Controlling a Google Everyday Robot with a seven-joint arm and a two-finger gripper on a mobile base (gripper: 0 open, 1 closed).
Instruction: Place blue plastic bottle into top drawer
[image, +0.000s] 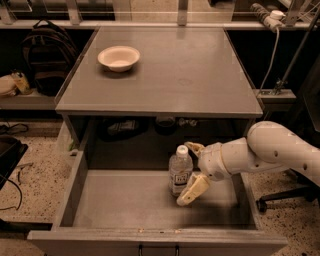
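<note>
One bottle (180, 172) stands upright on the floor of the open drawer (125, 205), toward the drawer's right half and nearer its back than its front. The gripper (185, 174) reaches in over the drawer's right side, its fingers (194, 187) spread wide, one behind the cap and one in front of the base; it looks released rather than clamped. The bottle is probably light, thin-walled and smooth, so it would dent under a hard squeeze and tip at a nudge. The labelled middle is the safest place to hold. A white bowl (119, 57) sits on the tabletop (200, 75) above the drawer.
</note>
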